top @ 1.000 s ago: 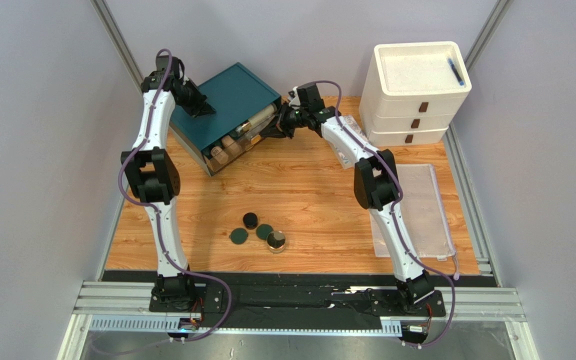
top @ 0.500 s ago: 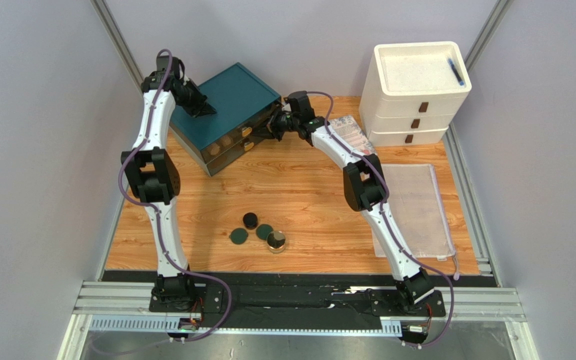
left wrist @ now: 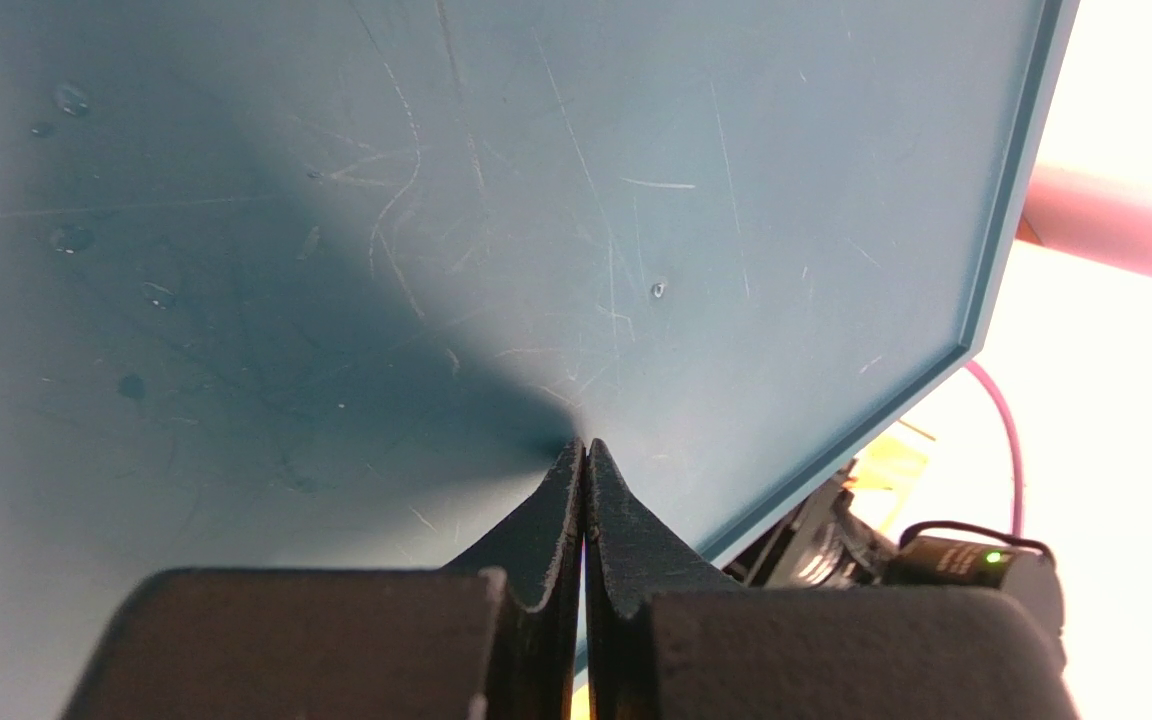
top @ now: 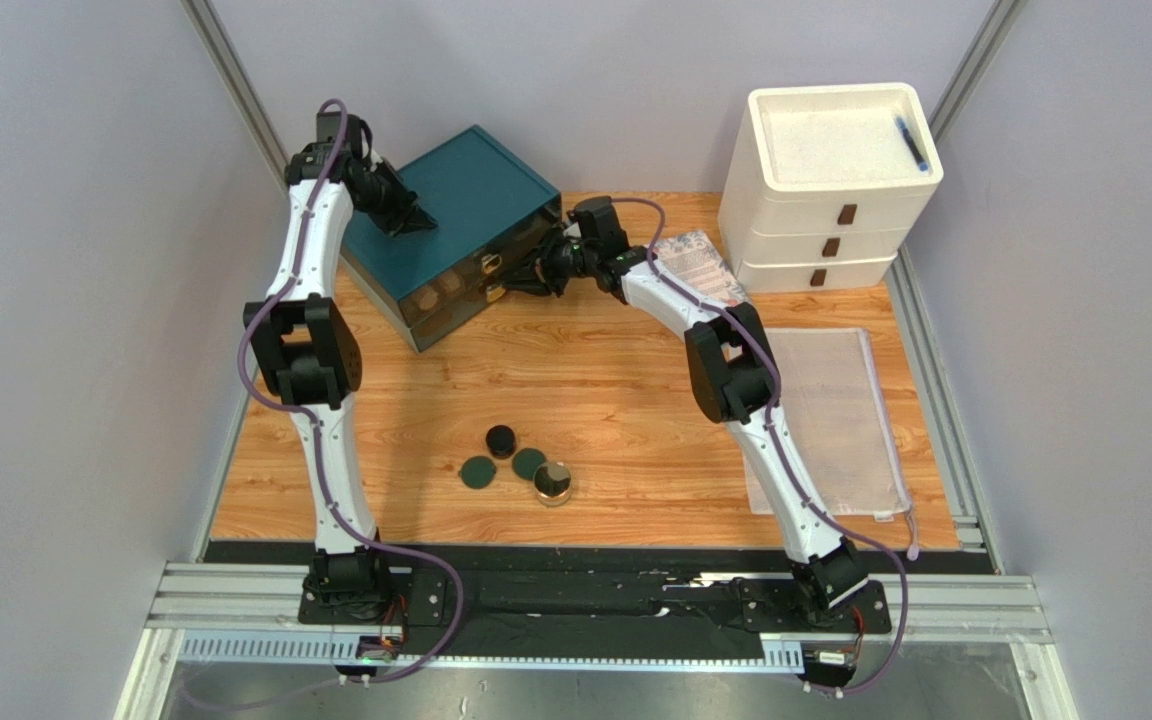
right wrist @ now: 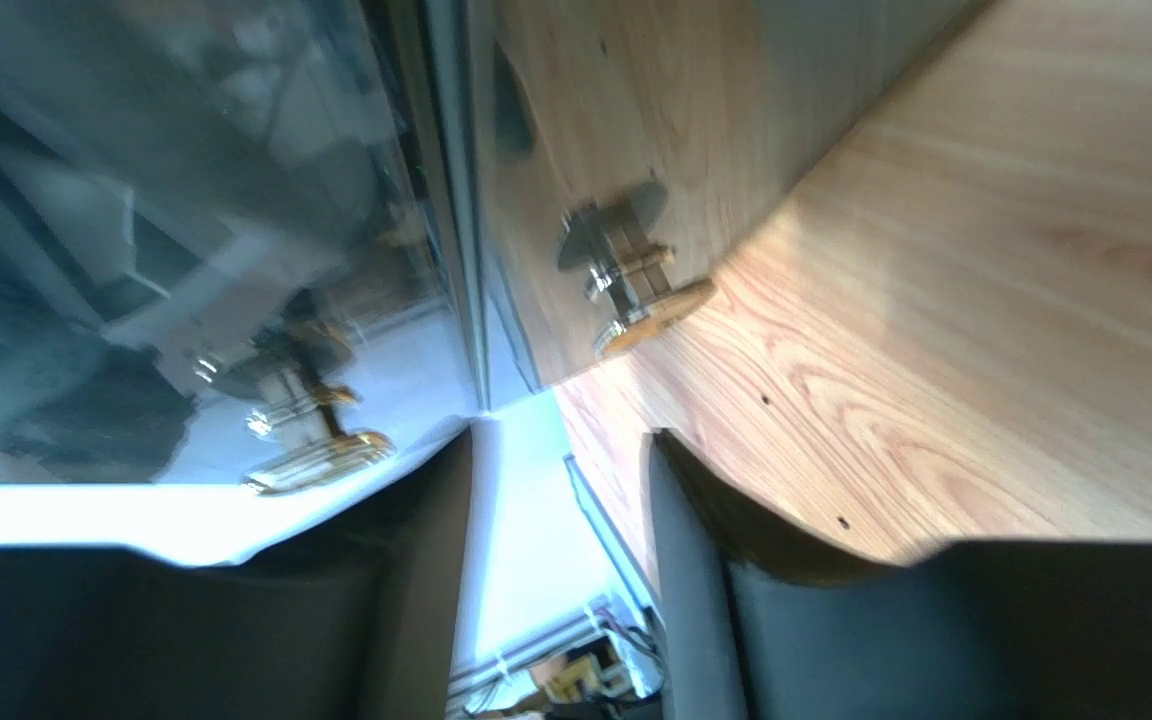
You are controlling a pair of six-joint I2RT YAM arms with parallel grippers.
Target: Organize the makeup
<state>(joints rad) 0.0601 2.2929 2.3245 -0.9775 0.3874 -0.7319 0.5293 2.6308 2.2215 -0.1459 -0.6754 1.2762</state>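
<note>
Four round compacts (top: pixel 515 462) are lying flat, clustered on the table (top: pixel 612 390): a black compact (top: pixel 500 440) at twelve o'clock, two dark green compacts (top: pixel 477 476) at eight and three, and a gold-sided compact (top: pixel 552 483) at four.

A robot test cell in a lab: plain grey wall panels (top: pixel 71 300) and aluminium frame rails (top: pixel 597 600) enclose a wood-grain tabletop (top: pixel 612 375), with two cabled arms (top: pixel 304 330) bolted at its near edge.

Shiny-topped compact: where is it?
Top view, near middle of the table: the shiny-topped compact is rightmost of four round compacts, beside a green compact.
</note>
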